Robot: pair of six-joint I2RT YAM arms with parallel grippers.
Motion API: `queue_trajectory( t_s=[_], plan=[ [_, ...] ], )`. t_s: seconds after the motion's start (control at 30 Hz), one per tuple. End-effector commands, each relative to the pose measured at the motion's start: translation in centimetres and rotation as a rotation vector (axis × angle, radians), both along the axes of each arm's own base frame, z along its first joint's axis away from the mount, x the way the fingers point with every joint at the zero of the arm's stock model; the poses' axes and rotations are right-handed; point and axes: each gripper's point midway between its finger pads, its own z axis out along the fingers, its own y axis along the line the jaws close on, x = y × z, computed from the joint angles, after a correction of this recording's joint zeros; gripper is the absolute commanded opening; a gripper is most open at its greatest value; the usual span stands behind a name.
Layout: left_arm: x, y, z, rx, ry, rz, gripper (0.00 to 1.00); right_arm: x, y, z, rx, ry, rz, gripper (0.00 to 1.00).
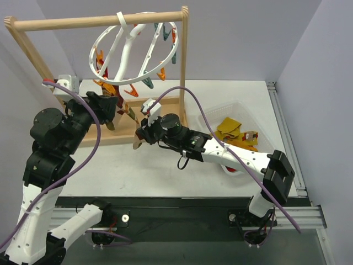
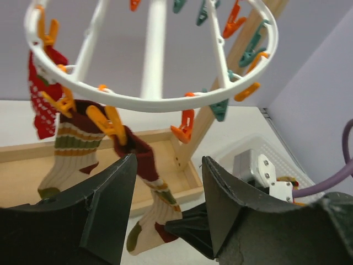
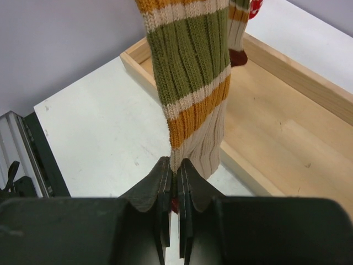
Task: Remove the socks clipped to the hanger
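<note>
A ribbed knit sock (image 3: 193, 83) of striped cloth; the hanger (image 2: 160, 102) gleams in glossy white plastic, with smooth orange and teal clips (image 2: 182, 130); a rack (image 1: 99, 21) of pale bare wood; the counter (image 3: 94, 127) matt white; the right tool (image 3: 175, 167) matt black plastic.

A plain, pale lavender-grey back wall (image 1: 237, 38) closes the scene, meeting a side wall (image 1: 325, 66) of the same colour in a corner on the right. In front stands a white table (image 1: 138, 171), its matt top lightly scuffed. Towards its back left stands a light wooden rack (image 1: 71, 22), two uprights and a round top bar, rising from a shallow wooden tray (image 3: 287, 127). An aluminium rail (image 1: 284, 127) runs along the table's right edge, and a dark strip (image 1: 182, 218) along its near edge. The light is soft and even, casting faint shadows.
</note>
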Motion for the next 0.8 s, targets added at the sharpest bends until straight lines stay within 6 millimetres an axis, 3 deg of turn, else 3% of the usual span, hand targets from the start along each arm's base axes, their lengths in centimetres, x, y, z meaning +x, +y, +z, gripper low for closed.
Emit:
queue_trajectory(
  t_s=[0.0, 0.1, 0.33, 0.4, 0.53, 0.77],
  plan=[
    [0.1, 4.4, -0.4, 0.043, 0.038, 0.238, 0.61, -0.6, -0.6, 1.9, 0.040, -0.001, -0.007, 0.00],
    [0.6, 5.2, -1.2, 0.044, 0.087, 0.295, 0.58, -1.1, -0.9, 2.0, 0.049, 0.007, 0.000, 0.00],
    [3.1, 2.1, -3.5, -0.028, 0.214, 0.152, 0.57, -2.7, -2.2, 2.9, 0.064, 0.024, 0.039, 0.00],
    [2.9, 1.4, -2.5, -0.071, 0.172, 0.113, 0.61, -3.4, -2.4, 2.7, 0.056, 0.039, 0.058, 0.00],
    [3.4, 0.0, -2.4, -0.122, 0.165, 0.051, 0.66, -4.4, -3.1, 3.0, 0.064, 0.057, 0.085, 0.00],
    [4.7, -0.6, -2.4, -0.191, 0.156, 0.048, 0.67, -5.7, -4.1, 4.0, 0.097, 0.073, 0.114, 0.00]
  ],
)
